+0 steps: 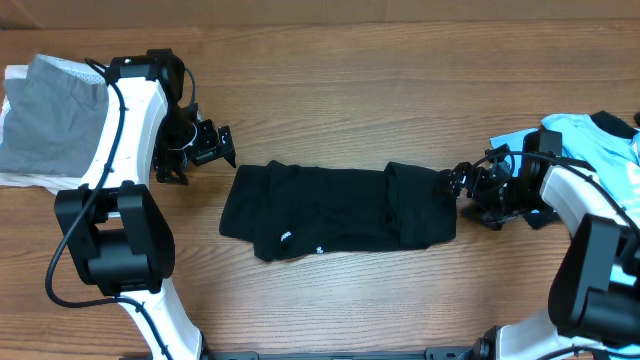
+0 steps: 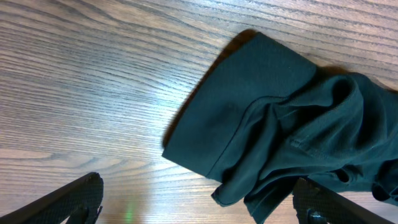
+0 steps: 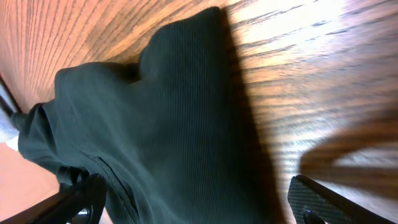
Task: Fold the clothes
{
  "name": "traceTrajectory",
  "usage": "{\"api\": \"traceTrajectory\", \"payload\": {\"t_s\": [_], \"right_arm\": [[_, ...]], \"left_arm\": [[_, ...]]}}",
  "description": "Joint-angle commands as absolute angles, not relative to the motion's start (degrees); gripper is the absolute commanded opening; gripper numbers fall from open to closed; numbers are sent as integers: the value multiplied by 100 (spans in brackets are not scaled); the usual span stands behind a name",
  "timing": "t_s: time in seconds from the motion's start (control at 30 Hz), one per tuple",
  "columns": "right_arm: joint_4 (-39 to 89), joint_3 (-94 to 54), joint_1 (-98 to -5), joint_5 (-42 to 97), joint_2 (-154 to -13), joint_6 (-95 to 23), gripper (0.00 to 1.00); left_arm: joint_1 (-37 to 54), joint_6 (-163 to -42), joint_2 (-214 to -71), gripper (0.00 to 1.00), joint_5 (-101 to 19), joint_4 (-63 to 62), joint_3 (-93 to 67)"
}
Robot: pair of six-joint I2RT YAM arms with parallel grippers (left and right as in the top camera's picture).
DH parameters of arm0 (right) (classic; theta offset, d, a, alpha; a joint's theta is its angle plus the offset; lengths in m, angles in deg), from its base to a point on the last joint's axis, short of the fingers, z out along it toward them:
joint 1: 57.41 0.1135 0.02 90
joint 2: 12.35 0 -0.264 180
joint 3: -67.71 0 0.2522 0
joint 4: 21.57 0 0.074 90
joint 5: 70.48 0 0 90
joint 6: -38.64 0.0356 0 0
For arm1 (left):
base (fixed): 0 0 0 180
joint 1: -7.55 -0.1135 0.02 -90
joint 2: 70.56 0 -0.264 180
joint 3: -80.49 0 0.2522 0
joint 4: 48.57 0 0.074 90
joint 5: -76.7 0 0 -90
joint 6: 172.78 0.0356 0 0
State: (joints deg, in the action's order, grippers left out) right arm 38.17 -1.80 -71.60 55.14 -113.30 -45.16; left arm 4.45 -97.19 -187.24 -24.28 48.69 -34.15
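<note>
Black soft fabric shirt flat on wooden counter | long axis spans claw to claw | right claw wide, empty, at shirt's end, nearer | left claw wide, empty, just beside opposite corner

White shells, black joints, cables; black left hand, right hand.

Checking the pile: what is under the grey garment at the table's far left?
White fabric pokes out beneath the grey garment along its left and lower edges. The rest underneath is covered; the left arm hides the right side.
</note>
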Motion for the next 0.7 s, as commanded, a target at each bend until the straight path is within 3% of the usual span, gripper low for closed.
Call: {"api": "traceTrajectory", "payload": {"t_s": [0.0,0.2,0.43,0.6,0.67], "right_arm": [[3719,-108,-7140,5964,-11680,-4586,97],[3760,-106,-7140,6276,-11852,-4586,92],[3952,-71,-7066,6316,-11852,-4628,51],[3920,-71,-7055,6311,-11852,-4518,4],[3896,-82,-7079,6285,-11850,-4470,4]], "left_arm": [[467,-9608,-18711,100,-2498,4872,-3544],[467,-9605,-18711,100,-2496,4887,-3544],[467,-9608,-18711,100,-2496,4845,-3544],[467,-9608,-18711,100,-2496,4874,-3544],[467,-9608,-18711,100,-2496,4883,-3544]]}}
